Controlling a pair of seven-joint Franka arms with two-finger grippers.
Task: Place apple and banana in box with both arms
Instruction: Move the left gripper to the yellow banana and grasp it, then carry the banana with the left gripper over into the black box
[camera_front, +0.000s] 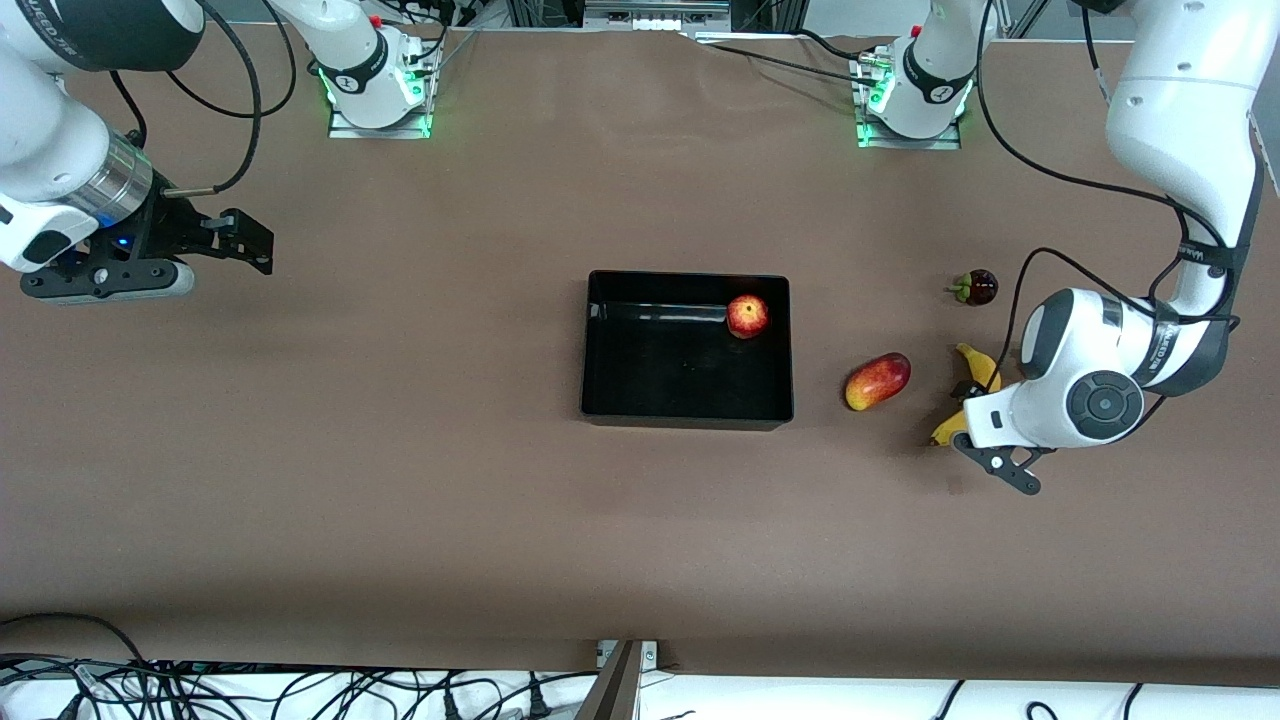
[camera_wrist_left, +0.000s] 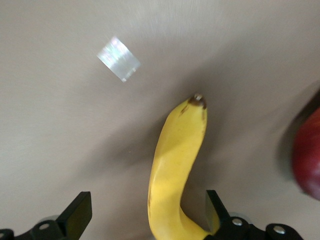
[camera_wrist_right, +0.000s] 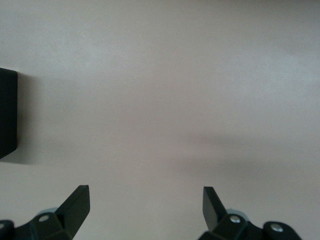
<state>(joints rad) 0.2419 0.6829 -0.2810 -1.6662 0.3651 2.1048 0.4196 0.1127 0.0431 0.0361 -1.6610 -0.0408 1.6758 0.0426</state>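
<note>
The apple (camera_front: 748, 316) lies inside the black box (camera_front: 660, 375), in the corner toward the left arm's base. The banana (camera_front: 980, 366) lies on the table toward the left arm's end, partly hidden under the left arm's wrist. My left gripper (camera_front: 962, 400) is low over the banana. In the left wrist view my left gripper (camera_wrist_left: 147, 215) is open with the banana (camera_wrist_left: 175, 160) between its fingers, close against one finger (camera_wrist_left: 214, 210). My right gripper (camera_front: 250, 245) waits over bare table at the right arm's end; it shows open and empty in the right wrist view (camera_wrist_right: 145, 205).
An oblong red-yellow fruit (camera_front: 877, 381) lies between the box and the banana and shows at the edge of the left wrist view (camera_wrist_left: 307, 160). A dark round fruit (camera_front: 978, 287) lies farther from the front camera than the banana. A box corner (camera_wrist_right: 7, 112) shows in the right wrist view.
</note>
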